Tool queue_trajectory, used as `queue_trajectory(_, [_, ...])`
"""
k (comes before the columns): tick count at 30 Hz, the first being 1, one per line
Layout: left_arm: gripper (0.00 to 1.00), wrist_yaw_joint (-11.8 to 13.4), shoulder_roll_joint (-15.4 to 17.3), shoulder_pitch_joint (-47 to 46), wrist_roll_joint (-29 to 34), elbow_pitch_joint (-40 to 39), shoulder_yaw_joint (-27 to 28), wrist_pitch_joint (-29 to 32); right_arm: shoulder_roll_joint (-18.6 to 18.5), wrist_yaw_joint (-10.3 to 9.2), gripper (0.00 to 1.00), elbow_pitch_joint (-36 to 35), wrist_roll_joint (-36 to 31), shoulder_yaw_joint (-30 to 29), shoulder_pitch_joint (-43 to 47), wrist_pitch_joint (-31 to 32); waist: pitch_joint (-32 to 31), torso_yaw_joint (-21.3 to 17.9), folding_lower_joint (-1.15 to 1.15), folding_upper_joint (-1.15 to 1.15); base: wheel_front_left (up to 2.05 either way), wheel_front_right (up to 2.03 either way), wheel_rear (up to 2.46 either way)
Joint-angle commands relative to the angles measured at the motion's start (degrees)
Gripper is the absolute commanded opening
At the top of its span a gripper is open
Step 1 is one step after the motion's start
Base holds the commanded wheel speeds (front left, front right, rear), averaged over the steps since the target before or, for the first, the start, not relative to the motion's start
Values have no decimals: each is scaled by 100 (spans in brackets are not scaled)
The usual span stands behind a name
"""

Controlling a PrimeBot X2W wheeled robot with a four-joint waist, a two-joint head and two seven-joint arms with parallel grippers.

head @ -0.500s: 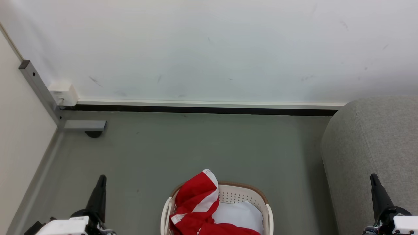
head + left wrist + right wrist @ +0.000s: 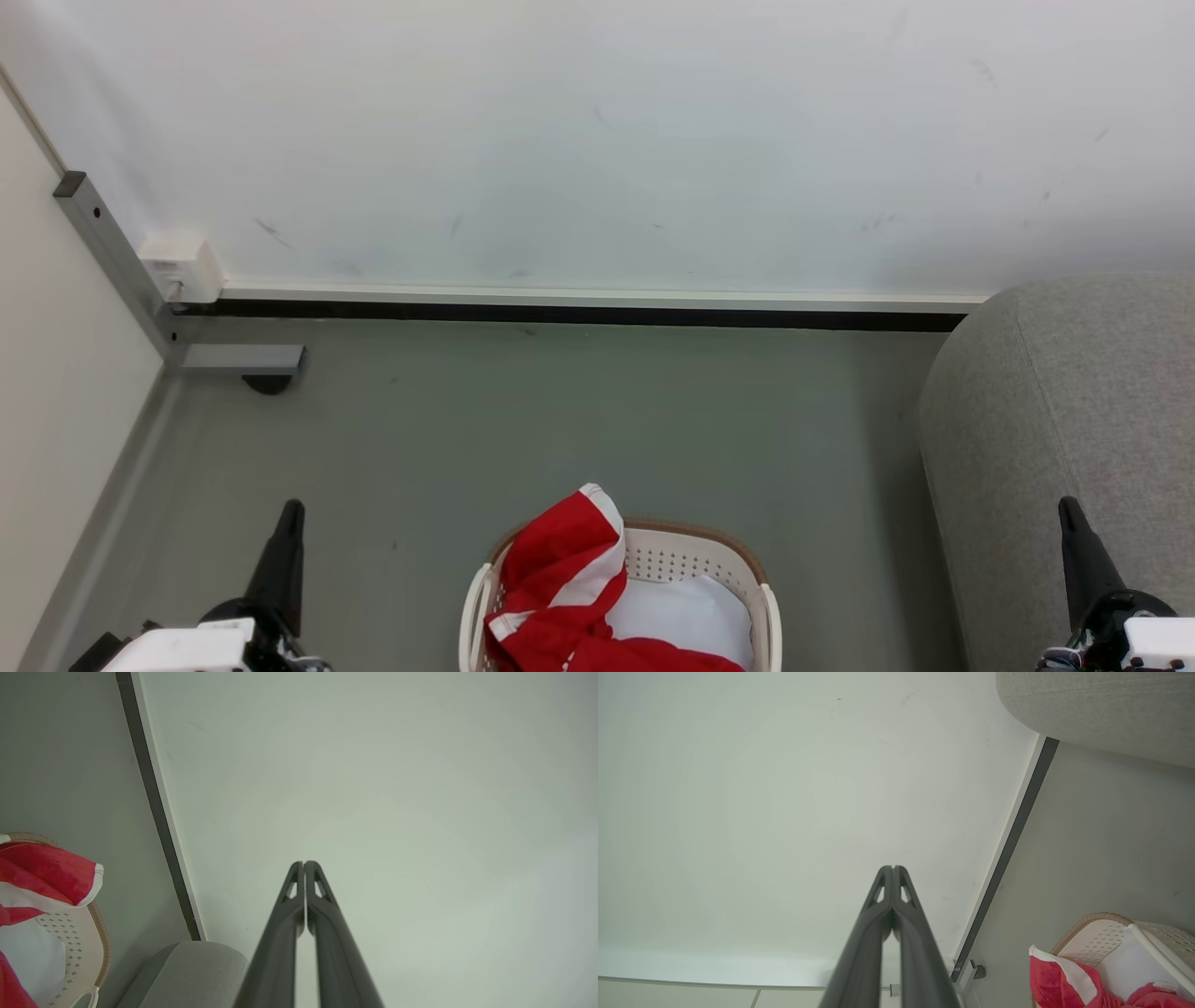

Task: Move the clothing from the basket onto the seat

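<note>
— Firstly, the grippers: what state?

— The left gripper [image 2: 292, 511] has its fingers pressed flat together with nothing between them. The right gripper [image 2: 1067, 509] is the same. Both point toward the wall [image 2: 597, 140]. The left one is over bare floor [image 2: 560, 411], well apart from the basket [image 2: 695, 539]. The right one is near the seat [image 2: 1074, 392].

— And the clothing?

— The clothing [image 2: 560, 560] is in the basket, heaped at its left side with a fold rising above the rim. A white cloth [image 2: 686, 611] lies just beside it, touching. The basket stands on the floor between the two grippers, and the seat is to its right.

— Hazards?

— I judge four. Closed fingers cannot take fabric, so they must part before descending. A grab that goes too deep could snag the white cloth and lift it with the red. A sideways pull on the draped fold could drag or tip the light basket. The seat's arm is also rounded, so a garment released there may slide to the floor.

— Any markings?

— None are legible. A white box [image 2: 182, 266] at the skirting bears a small mark, too small to read.
</note>
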Motion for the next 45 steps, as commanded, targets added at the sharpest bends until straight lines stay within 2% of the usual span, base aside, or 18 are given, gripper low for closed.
queue_trajectory(1, [0, -28, 41, -48, -76, -20, 6, 18, -44, -11, 0, -26, 6, -19, -73, 13, 0, 0, 0, 0, 0, 0, 0])
queue_trajectory(2, [100, 0, -2, 2, 3, 7, -1, -6, 2, 0, 100, 7, -1, 2, 1, -2, 0, 0, 0, 0, 0, 0, 0])
queue_trajectory(10, [100, 14, -22, 69, 126, 103, -130, -194, 6, 1, 100, 96, -150, 89, 83, -172, 7, 1, 0, 0, 0, 0, 0])
queue_trajectory(19, [100, 157, -16, 40, 736, 33, -294, -415, -102, 0, 100, 38, -970, 147, 63, -414, 29, -2, 0, 0, 0, 0, 0])
queue_trajectory(32, [100, 578, -6, 64, 2247, -247, -606, -732, -251, -1, 100, -298, -2900, 407, 124, -735, 23, -23, 0, 0, 0, 0, 0])
queue_trajectory(45, [100, 849, 4, 110, 3709, -298, -864, -1009, -405, -3, 100, -280, -4283, 657, 162, -1010, -14, -52, 0, 0, 0, 0, 0])
